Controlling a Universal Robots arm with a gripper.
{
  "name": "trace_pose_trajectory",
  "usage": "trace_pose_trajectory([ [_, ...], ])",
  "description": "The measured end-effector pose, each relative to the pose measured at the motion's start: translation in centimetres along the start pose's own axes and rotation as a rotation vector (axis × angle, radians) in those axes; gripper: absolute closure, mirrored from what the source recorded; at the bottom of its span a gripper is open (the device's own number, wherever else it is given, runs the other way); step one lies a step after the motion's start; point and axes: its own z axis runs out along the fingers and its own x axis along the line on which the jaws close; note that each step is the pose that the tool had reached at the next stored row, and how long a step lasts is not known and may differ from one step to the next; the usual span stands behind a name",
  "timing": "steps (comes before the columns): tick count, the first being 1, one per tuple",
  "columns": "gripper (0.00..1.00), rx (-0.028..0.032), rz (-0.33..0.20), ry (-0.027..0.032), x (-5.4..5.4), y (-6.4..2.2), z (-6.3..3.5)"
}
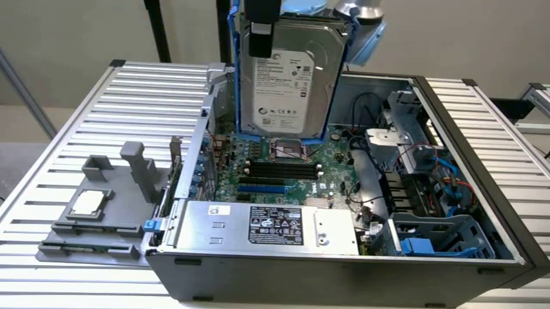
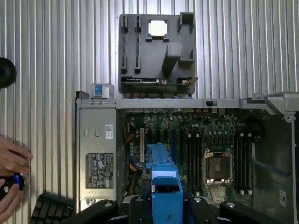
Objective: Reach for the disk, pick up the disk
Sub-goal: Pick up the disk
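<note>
We see one flat silver-grey hard disk with a white label and blue plastic rails, held upright above one open computer case. One black gripper has its fingers clamped on the disk's top edge. One grey holder carries one square silver chip.
</note>
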Motion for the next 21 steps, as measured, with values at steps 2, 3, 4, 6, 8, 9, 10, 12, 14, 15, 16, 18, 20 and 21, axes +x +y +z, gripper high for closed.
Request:
trace_pose_trajectory([
  [2, 0.67, 0.0000, 0.000, 0.0000, 0.3, -0.95, -0.03],
  [3, 0.67, 0.0000, 0.000, -0.0001, 0.4, -1.41, -0.04],
  [4, 0.67, 0.0000, 0.000, 0.0000, 0.5, -1.86, -0.05],
  [6, 0.67, 0.0000, 0.000, 0.0000, 0.8, -2.77, -0.08],
  [8, 0.67, 0.0000, 0.000, -0.0001, 1.1, -3.69, -0.10],
  [9, 0.67, 0.0000, 0.000, 0.0000, 1.2, -4.14, -0.12],
  [10, 0.67, 0.0000, 0.000, -0.0001, 1.4, -4.62, -0.13],
  [12, 0.67, 0.0000, 0.000, -0.0001, 1.6, -5.53, -0.16],
  [14, 0.67, 0.0000, 0.000, 0.0000, 1.9, -6.46, -0.19],
  [15, 0.67, 0.0000, 0.000, 0.0000, 2.0, -6.92, -0.20],
  [16, 0.67, 0.0000, 0.000, 0.0000, 2.2, -7.36, -0.22],
  [18, 0.67, 0.0000, 0.000, 0.0000, 2.4, -8.27, -0.24],
  [20, 0.67, 0.0000, 0.000, 0.0000, 2.8, -9.67, -0.28],
  [21, 0.67, 0.0000, 0.000, -0.0001, 3.0, -10.11, -0.29],
])
